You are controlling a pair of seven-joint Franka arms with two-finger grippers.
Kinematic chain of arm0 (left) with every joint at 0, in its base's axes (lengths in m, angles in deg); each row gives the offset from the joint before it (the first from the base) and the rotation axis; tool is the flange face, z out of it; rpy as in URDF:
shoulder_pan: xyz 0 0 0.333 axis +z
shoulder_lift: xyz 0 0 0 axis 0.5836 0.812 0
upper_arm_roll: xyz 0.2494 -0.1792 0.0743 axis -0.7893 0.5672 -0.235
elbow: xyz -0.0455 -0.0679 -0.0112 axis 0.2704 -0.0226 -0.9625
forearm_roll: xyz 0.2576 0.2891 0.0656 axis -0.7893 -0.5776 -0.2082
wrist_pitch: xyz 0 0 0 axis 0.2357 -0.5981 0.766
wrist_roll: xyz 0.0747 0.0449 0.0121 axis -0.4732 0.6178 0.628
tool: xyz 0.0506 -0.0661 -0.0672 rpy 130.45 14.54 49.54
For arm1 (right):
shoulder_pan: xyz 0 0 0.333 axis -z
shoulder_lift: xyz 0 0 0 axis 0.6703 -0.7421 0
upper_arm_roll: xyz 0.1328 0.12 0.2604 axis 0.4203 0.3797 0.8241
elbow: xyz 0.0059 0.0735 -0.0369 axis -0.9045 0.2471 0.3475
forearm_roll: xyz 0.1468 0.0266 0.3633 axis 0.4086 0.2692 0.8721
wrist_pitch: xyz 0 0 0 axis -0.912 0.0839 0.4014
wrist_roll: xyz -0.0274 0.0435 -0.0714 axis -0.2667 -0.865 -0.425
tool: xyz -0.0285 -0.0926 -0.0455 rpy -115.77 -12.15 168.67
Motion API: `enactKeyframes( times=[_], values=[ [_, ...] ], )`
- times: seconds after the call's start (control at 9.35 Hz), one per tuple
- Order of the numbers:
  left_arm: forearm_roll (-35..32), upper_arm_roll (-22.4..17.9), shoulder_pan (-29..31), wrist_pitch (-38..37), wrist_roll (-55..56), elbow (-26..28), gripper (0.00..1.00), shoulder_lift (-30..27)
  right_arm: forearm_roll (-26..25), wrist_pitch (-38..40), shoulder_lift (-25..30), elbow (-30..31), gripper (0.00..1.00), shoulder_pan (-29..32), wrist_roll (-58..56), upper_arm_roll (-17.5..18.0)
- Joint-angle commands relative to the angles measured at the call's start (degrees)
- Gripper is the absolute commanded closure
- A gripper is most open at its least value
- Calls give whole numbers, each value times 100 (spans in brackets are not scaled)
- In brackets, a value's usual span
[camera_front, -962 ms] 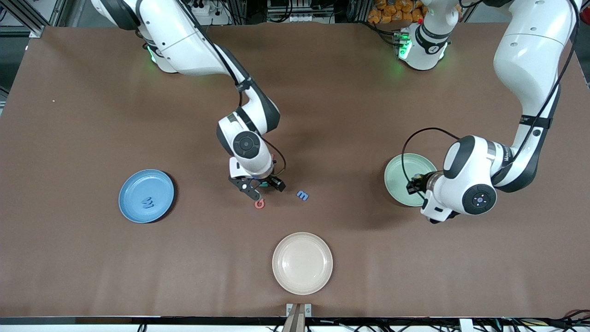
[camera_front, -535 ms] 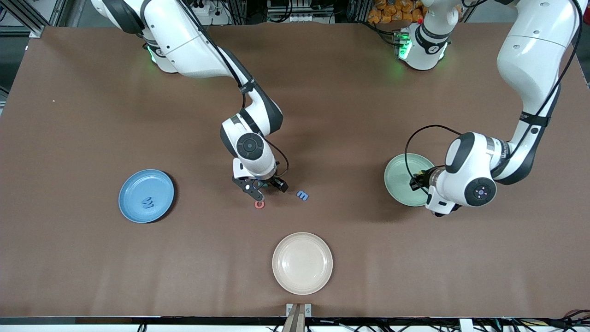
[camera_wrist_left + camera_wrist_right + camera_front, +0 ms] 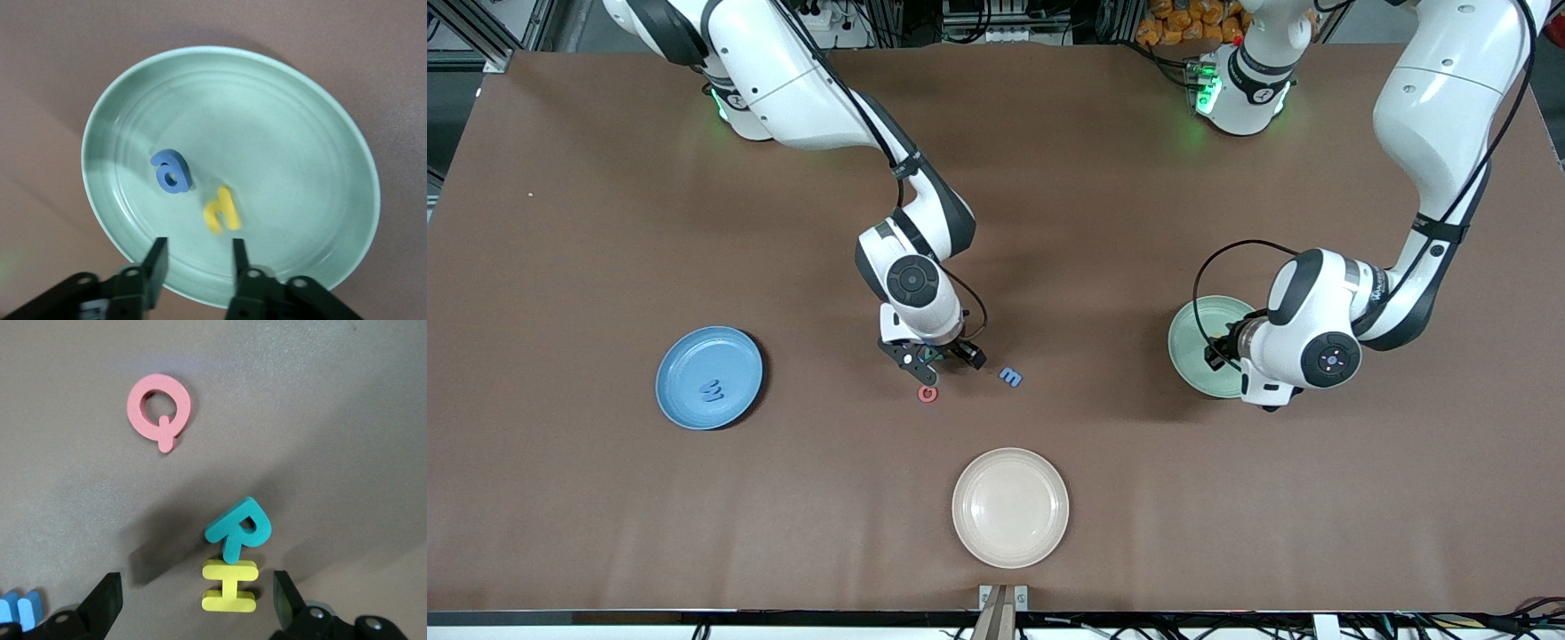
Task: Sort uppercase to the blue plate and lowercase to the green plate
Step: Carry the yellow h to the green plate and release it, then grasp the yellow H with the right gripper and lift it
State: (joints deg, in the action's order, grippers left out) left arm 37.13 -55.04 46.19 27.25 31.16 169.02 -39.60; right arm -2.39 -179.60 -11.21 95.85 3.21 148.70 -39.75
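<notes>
over the green plate (image 3: 127, 113), toward the left arm's end of the table: left gripper (image 3: 197, 257), fingers parted a little, nothing between them. a yellow letter (image 3: 222, 210) lies in the plate just beside the blue a (image 3: 171, 171); in the earlier front frames this gripper was at almost the same place in view, already over the plate. judgement: the yellow letter looks just released, so two lowercase are now sorted.

mid-table: right gripper (image 3: 197, 590), jaws wide apart, empty, low over the teal r (image 3: 240, 527) and yellow h (image 3: 230, 587), which touch end to end. since the earlier frames its wrist has crept a little toward the blue m (image 3: 1010, 377); its jaws are as wide as before.

on the table, unsorted:
- pink q (image 3: 928, 393), nearer the front camera than the right gripper
- blue m, beside the q, toward the left arm's end
- r and h, under the right gripper

blue plate (image 3: 685, 391), toward the right arm's end: holds the blue w (image 3: 711, 390); unchanged.

cream plate (image 3: 1049, 542), nearest the camera: no letters in it; unchanged.

pink lowercase w: not visible.

judgement: one uppercase sorted, three left; the right gripper looks set to take the r or the h.
</notes>
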Motion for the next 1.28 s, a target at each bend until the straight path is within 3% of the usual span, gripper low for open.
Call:
enactKeyframes(
  times=[0.0, 0.21, 0.32, 0.43, 0.64, 0.75, 0.86, 0.96, 1.18],
  values=[
    [-29, 4, -64, 57, 137, 113, 42, -226, 78, 127, -26, -49, 0, -23, 136, -29],
    [-47, 30, -82, -4, 119, -299, 36, -279, 78, 224, 53, 56, 0, -23, 137, -20],
    [-91, 56, -169, -5, 50, -449, 23, -297, 78, 224, 88, 109, 0, -23, 137, -29],
    [-100, 65, -204, -5, -47, -790, 23, -262, 78, 224, 88, 127, 0, -23, 137, -29],
    [-204, 30, -441, 30, -817, -1091, 5, -227, 78, 224, 88, 127, 1, -23, 146, -29],
    [-240, 22, -477, 83, -1187, -1092, 0, -183, 78, 215, 88, 127, 41, -23, 146, -29],
    [-197, 30, -469, 170, -1704, -1092, 0, -130, 78, 198, 88, 127, 90, -23, 146, -29],
    [-179, 22, -460, 406, -2048, -1092, 0, -34, 69, 189, 88, 127, 100, -31, 172, -29],
    [-188, 4, -433, 933, -2489, -1074, 0, 273, 69, 163, 123, 179, 100, -40, 172, -29]
  ],
)
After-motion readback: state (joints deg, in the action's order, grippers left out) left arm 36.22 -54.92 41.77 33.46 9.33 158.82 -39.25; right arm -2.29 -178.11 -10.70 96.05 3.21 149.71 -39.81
